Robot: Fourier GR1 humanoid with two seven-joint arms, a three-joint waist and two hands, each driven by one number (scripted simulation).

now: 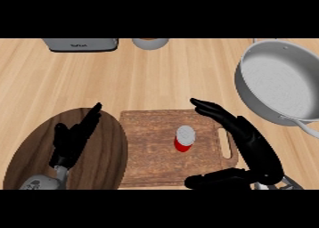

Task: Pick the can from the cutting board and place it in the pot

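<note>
Head view shows us the can (183, 139), red with a pale top, standing upright on the rectangular wooden cutting board (149, 147). It sits in the gap of our right hand (254, 147), just left of the palm, between the fingers that stretch up and leftward above it and the thumb that lies along the board's near edge below it. That hand is spread wide and touches nothing we can see; the can stands free, apart from both fingers and thumb. The board's handle slot lies under the hand, just beside the palm.

Up and to the right of our right hand is the grey pot (280, 84), its pale inside bare, with one handle pointing down toward the hand's wrist side.

Our left hand (73, 138) shows at the lower left, well apart from the can, fingers straight and pointing up, over a dark oval wooden board (103, 160). Far above it, at the counter's back edge, we see a grey toaster (80, 44) and, to its right, a small round jar (150, 43).
</note>
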